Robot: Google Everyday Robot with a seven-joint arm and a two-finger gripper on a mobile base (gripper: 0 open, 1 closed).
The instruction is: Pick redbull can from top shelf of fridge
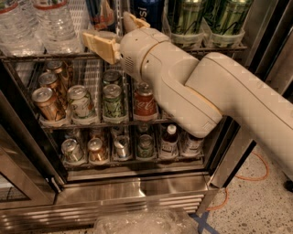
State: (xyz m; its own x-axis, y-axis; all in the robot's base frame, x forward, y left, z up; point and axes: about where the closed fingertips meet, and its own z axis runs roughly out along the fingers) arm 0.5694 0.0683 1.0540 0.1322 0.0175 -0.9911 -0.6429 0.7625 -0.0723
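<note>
The redbull can (100,13), dark with red lettering, stands on the top shelf (41,55) of the fridge (137,187); only its lower part shows at the frame's top. My gripper (117,34) is open at the shelf's front edge. Its left finger (98,45) lies in front of the can's base. The right finger (136,21) is beside the blue Pepsi can (149,10). The jaws stand apart and hold nothing. The arm (219,96) reaches in from the right.
Water bottles (55,23) stand left on the top shelf and tall green cans (185,18) stand right. A middle rack holds short cans (113,98) and a Coke can (143,98). A lower rack holds small cans and bottles (169,139). The door frame (27,151) is at left.
</note>
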